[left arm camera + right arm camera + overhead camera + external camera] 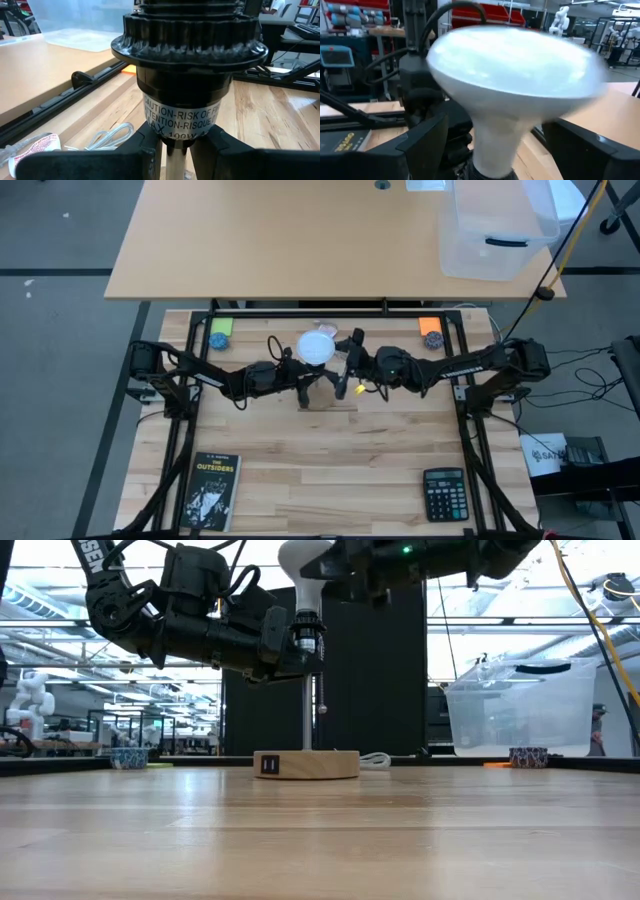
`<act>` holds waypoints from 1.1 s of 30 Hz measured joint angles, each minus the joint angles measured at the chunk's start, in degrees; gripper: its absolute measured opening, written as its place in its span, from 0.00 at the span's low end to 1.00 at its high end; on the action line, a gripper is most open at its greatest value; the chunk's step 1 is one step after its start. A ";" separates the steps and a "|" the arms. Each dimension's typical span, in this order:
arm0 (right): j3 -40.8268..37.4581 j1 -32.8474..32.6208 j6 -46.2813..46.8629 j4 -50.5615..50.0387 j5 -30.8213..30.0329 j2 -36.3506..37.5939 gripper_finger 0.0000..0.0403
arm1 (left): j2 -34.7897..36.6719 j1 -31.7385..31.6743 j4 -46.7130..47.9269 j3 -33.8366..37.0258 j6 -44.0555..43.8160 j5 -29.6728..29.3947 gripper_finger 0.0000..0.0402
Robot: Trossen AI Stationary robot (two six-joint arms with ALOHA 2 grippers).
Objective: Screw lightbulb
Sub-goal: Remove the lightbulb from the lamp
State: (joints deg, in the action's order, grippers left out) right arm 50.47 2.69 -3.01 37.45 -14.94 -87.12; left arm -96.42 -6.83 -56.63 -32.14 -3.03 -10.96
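The left gripper (172,150) clamps the lamp's stem under the black socket; the right gripper (495,145) stands wide around the lightbulb (512,85), seated atop the socket.

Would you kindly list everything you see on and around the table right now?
bulb: one, white, atop the lamp socket, table's far middle
lamp: one, wooden base, metal stem, black socket
book: one, black, near left corner
calculator: one, black, near right corner
bin: one, clear, on the far desk
left gripper: jaws clamped on the lamp stem under the socket
right gripper: jaws wide around the bulb
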 joint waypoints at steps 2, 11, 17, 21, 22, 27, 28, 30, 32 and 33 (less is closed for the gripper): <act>1.44 0.21 -0.56 -1.16 0.04 -1.21 0.78 | 0.00 0.00 0.02 0.00 -0.02 0.00 0.17; 5.09 0.54 -2.57 -1.88 0.37 -4.30 0.76 | 0.00 -0.04 0.16 0.02 0.01 0.85 0.17; 5.11 1.17 -2.22 -1.85 1.45 -4.30 0.60 | 0.00 0.09 0.36 0.02 0.31 1.55 0.17; 5.08 1.12 -1.87 -2.22 1.80 -4.30 0.50 | 0.00 0.04 0.43 0.02 0.55 2.86 0.17; 5.08 1.12 -1.78 -2.41 2.01 -4.30 0.49 | 0.00 0.07 0.46 0.02 0.64 3.01 0.17; 5.08 1.75 -1.07 -2.78 5.19 -4.29 0.47 | 0.02 0.03 0.56 0.04 1.55 6.39 0.17; 5.08 1.96 -0.81 -2.90 6.03 -4.28 0.47 | 0.02 -0.02 0.56 0.04 1.90 7.11 0.17; 5.08 2.42 -0.71 -3.15 7.82 -4.25 0.48 | 0.02 -0.07 0.56 0.04 2.02 8.11 0.17; 5.08 2.74 -0.71 -3.35 9.89 -4.19 0.47 | 0.02 -0.07 0.56 0.04 2.08 8.95 0.17; 5.08 2.99 -0.73 -3.37 11.03 -4.19 0.46 | 0.02 -0.07 0.55 0.04 2.12 9.45 0.17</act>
State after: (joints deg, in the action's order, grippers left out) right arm 55.55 5.67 -3.75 34.09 -3.91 -91.31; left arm -96.40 -6.90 -56.08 -32.10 -0.91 -1.51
